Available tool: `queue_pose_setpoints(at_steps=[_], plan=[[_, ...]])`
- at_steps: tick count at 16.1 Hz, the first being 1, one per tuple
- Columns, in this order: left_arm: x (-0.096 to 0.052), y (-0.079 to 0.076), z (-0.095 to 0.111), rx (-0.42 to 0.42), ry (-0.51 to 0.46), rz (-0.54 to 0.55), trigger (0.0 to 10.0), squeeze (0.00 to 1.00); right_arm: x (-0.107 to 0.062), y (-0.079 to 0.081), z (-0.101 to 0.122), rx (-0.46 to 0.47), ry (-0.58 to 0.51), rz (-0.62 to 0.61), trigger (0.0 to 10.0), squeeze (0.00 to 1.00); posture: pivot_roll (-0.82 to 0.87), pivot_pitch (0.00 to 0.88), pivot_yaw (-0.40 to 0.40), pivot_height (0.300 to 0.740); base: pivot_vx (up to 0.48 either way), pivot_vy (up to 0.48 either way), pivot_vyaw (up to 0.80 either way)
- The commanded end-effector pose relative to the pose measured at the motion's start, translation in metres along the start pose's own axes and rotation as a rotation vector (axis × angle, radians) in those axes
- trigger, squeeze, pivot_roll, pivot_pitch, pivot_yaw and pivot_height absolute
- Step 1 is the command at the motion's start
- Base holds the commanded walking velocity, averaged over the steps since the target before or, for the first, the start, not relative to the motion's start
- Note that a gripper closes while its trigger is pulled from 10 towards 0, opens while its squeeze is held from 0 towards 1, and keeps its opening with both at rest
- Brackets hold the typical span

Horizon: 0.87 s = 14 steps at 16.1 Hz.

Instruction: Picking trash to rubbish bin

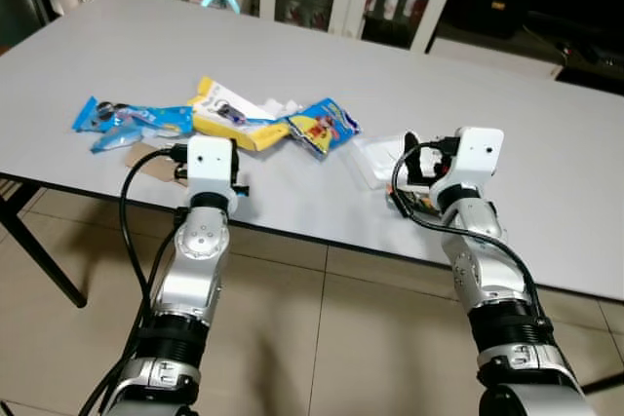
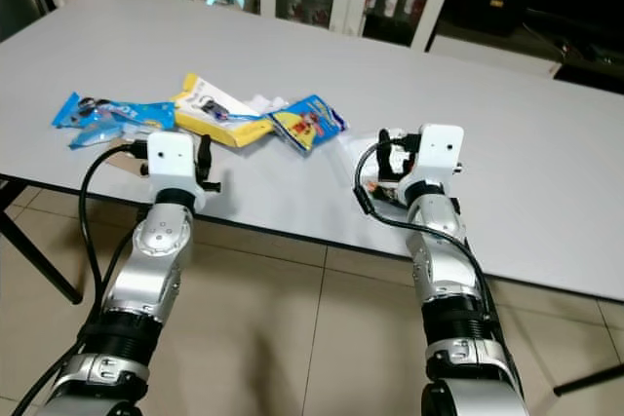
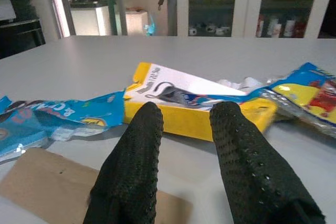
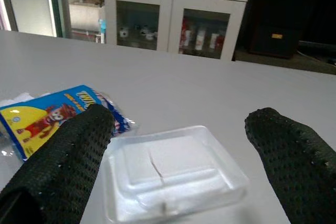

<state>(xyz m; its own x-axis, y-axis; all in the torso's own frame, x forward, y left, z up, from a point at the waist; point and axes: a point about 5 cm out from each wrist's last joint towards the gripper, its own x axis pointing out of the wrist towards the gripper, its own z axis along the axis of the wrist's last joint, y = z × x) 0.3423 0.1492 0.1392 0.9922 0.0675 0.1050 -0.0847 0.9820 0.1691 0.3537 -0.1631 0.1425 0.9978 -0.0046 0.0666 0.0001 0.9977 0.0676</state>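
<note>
A: Where does the trash lie relative to the grippers?

B: The right gripper [image 4: 173, 145] hangs well above the table [image 1: 546, 172] with its fingers spread wide; the clear plastic tray [image 4: 173, 174] sits ahead of it and lower down, touching neither finger; the blue and yellow snack packet [image 4: 50, 119] lies just beyond its one finger. The left gripper [image 3: 186, 129] has its fingers parted a little, holding nothing; the yellow wrapper [image 3: 194, 103] lies just past its fingertips, the blue wrapper [image 3: 47, 121] off to one side, and a brown card [image 3: 58, 182] directly beneath it.

A: What could go wrong from here?

B: The tray looks thin, slick and springy; I judge that a hard squeeze could buckle it and pop it out of the fingers; a push forward could simply slide it across the smooth tabletop; closing too high would skim its lid. On the left, the wrappers overlap; pinching one could drag its neighbours toward the table edge and onto the floor [image 1: 322, 338]; the flat card offers no edge to catch.
</note>
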Motion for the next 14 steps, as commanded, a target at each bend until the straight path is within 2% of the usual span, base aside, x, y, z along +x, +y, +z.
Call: queue_pose_setpoints(at_steps=[1, 10, 12, 14], plan=[[0.001, -0.003, 0.004, 0.002, -0.008, -0.004, 10.0, 0.0, 0.001, -0.004, 0.003, -0.006, -0.009, -0.006, 10.0, 0.0, -0.05, 0.041, -0.122, 0.74, 0.48, 0.0, 0.0], [0.001, -0.004, 0.005, 0.007, -0.01, -0.015, 10.0, 0.0, 0.001, -0.003, 0.002, -0.001, -0.007, -0.007, 10.0, 0.0, -0.05, 0.047, -0.117, 0.74, 0.48, 0.0, 0.0], [0.0, -0.009, 0.008, 0.025, -0.037, -0.058, 10.0, 0.0, 0.001, -0.003, 0.002, -0.001, -0.007, -0.006, 10.0, 0.0, -0.05, 0.048, -0.118, 0.74, 0.137, 0.0, 0.0], [-0.006, -0.016, 0.011, 0.095, -0.077, -0.127, 10.0, 0.0, 0.001, -0.002, 0.002, -0.001, -0.007, -0.004, 10.0, 0.0, -0.05, 0.05, -0.118, 0.74, 0.0, 0.0, 0.0]])
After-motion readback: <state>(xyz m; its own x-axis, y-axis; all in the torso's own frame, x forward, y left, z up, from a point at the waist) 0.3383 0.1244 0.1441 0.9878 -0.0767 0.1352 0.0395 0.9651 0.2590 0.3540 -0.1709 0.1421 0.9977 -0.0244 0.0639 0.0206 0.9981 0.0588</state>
